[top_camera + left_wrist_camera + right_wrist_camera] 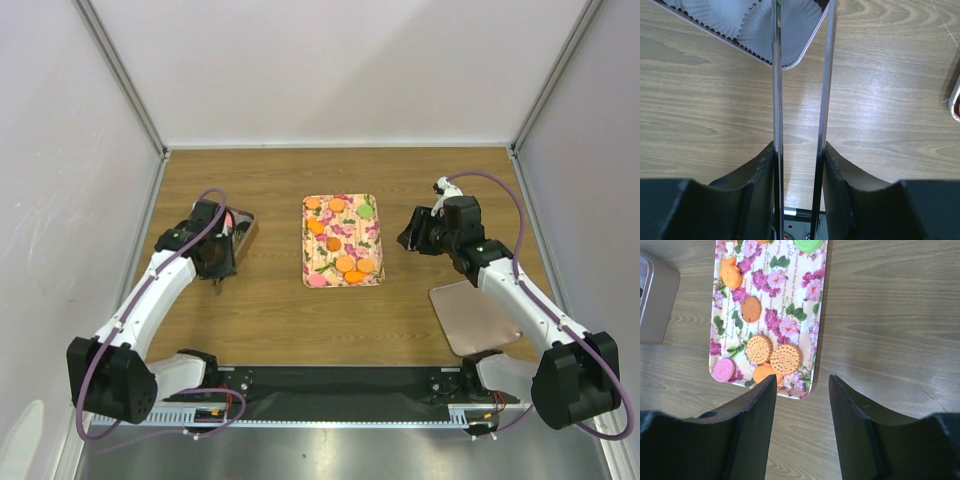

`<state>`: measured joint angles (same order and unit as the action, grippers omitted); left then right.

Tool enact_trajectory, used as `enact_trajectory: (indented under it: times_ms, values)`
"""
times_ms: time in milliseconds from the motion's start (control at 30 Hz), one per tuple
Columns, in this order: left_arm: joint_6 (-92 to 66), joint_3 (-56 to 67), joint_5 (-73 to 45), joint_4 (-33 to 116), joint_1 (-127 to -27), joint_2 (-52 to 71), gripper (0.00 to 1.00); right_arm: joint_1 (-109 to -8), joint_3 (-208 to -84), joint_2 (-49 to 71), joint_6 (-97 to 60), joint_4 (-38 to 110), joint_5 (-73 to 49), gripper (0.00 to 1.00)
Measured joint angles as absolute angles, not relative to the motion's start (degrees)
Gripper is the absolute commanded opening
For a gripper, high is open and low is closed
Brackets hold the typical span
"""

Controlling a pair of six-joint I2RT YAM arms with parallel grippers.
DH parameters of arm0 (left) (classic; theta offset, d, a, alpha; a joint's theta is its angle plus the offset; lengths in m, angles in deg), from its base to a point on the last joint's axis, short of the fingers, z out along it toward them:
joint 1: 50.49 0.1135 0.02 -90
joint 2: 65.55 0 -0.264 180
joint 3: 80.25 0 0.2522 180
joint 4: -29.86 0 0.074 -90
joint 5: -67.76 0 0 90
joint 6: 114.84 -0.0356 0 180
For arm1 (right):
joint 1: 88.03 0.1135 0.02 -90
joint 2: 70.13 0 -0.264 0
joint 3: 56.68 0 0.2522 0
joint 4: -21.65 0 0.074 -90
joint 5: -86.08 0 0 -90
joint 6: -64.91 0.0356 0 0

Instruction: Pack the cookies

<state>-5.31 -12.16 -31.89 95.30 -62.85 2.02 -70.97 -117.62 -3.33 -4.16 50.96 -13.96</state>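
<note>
Several cookies (345,262) lie on the floral tray (366,232) at the table's middle: orange, tan, pink and green. The right wrist view shows two tan biscuits (785,359), a pink one (723,369), a brown one (751,309) and a green one (809,244). My right gripper (802,385) is open and empty, just off the tray's right edge (410,235). My left gripper (222,262) is shut on thin metal tongs (777,75), whose blades reach over the tin's corner.
A metal tin (243,228) lined with dark paper cups (765,25) stands left of the tray; it also shows in the right wrist view (657,295). Its pinkish lid (475,315) lies flat at the front right. White walls enclose the table.
</note>
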Motion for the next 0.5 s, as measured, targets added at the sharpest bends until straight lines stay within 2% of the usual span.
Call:
enact_trajectory:
  times_ms: [500]
  values:
    - [-5.3, -12.2, -31.9, 96.9, -62.9, 0.8, 0.44, -70.7, -117.6, -3.9, -4.2, 51.0, -13.9, 0.52]
